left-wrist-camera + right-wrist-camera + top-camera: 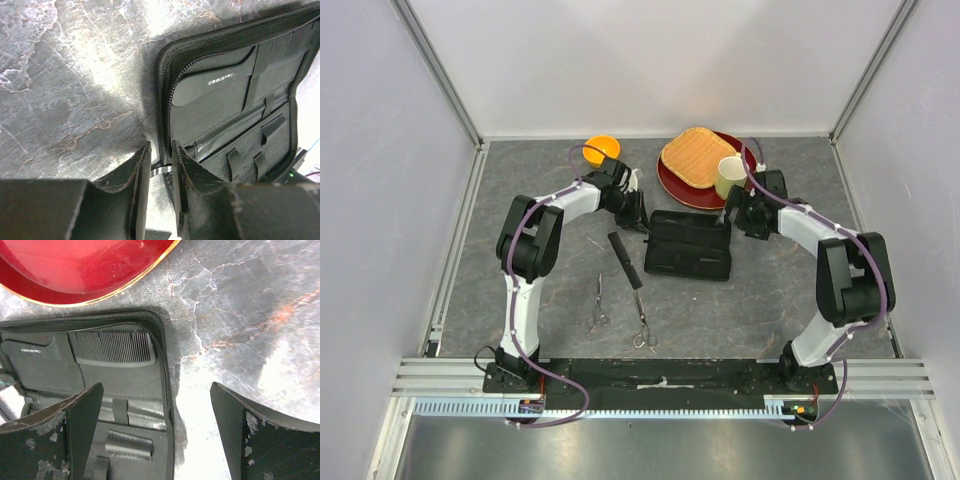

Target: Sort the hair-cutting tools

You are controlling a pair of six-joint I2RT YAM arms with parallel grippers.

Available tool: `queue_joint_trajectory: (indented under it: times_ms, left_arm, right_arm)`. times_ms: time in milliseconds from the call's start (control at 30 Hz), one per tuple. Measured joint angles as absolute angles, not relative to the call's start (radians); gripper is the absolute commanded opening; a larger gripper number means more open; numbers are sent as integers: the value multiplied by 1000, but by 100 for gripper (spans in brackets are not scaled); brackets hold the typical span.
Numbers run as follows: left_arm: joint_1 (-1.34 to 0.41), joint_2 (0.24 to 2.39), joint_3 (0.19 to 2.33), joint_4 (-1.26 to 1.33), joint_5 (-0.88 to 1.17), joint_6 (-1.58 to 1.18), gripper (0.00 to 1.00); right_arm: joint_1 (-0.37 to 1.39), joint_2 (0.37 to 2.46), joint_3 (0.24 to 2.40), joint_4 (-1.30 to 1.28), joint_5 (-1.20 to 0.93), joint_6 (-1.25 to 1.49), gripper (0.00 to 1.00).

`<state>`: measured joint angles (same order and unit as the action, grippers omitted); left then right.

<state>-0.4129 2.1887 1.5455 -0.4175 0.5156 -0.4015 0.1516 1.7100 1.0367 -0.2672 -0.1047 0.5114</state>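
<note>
case lies open, one comb already inside. left fingers almost closed at its edge, what they grasp i cannot tell; right fingers released. scissors and handled comb wait on table; next, i think, i must pick one.

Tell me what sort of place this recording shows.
Probably a lab robot cell: white panel walls on aluminium framing, a grey stone-look tabletop, left arm and right arm bolted at its near edge.
</note>
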Motion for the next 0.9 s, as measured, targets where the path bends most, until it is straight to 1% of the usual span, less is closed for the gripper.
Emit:
queue_joint_trajectory:
  times_ms: [167, 200, 233, 300, 333, 367, 400, 467, 533, 567, 600, 633, 700, 733, 833, 900]
  left_arm:
    - [-418, 2169, 1546, -429, 472, -402, 41]
    - [-419, 2162, 1546, -434, 458, -401, 45]
    - [-418, 2151, 1546, -442, 442, -401, 46]
    - [-416, 2127, 1546, -451, 415, -400, 53]
    - [-415, 2109, 1546, -458, 397, -400, 56]
    - [-412, 2087, 1546, -464, 376, -400, 63]
    - [-408, 2060, 1545, -473, 351, -400, 66]
    - [-394, 2001, 1538, -479, 307, -399, 70]
    - [-369, 1930, 1510, -482, 263, -400, 72]
    - [-351, 1892, 1491, -482, 242, -400, 77]
    - [-334, 1864, 1475, -485, 222, -400, 79]
    - [-307, 1822, 1448, -487, 194, -400, 83]
    - [-260, 1763, 1404, -496, 149, -401, 85]
    - [-237, 1735, 1383, -506, 121, -402, 86]
    - [-173, 1672, 1323, -536, 41, -403, 86]
    - [-152, 1640, 1280, -551, -1, -403, 86]
  right_arm:
    - [153, 1615, 1064, -322, -96, 474, 95]
    - [160, 1600, 1077, -325, -95, 466, 94]
    - [170, 1588, 1091, -328, -93, 455, 94]
    - [198, 1572, 1114, -331, -86, 437, 94]
    - [223, 1563, 1127, -334, -78, 424, 94]
    - [249, 1559, 1136, -335, -71, 413, 94]
    - [279, 1557, 1144, -336, -64, 405, 94]
    - [347, 1556, 1156, -339, -36, 386, 94]
    - [422, 1559, 1168, -352, -10, 368, 93]
    - [464, 1565, 1176, -357, 4, 359, 93]
    - [497, 1572, 1187, -363, 15, 350, 93]
    - [538, 1588, 1205, -368, 26, 336, 91]
    - [624, 1634, 1251, -382, 56, 312, 89]
    - [667, 1663, 1282, -390, 71, 303, 86]
    - [786, 1764, 1383, -419, 99, 295, 79]
    - [844, 1826, 1439, -442, 112, 300, 78]
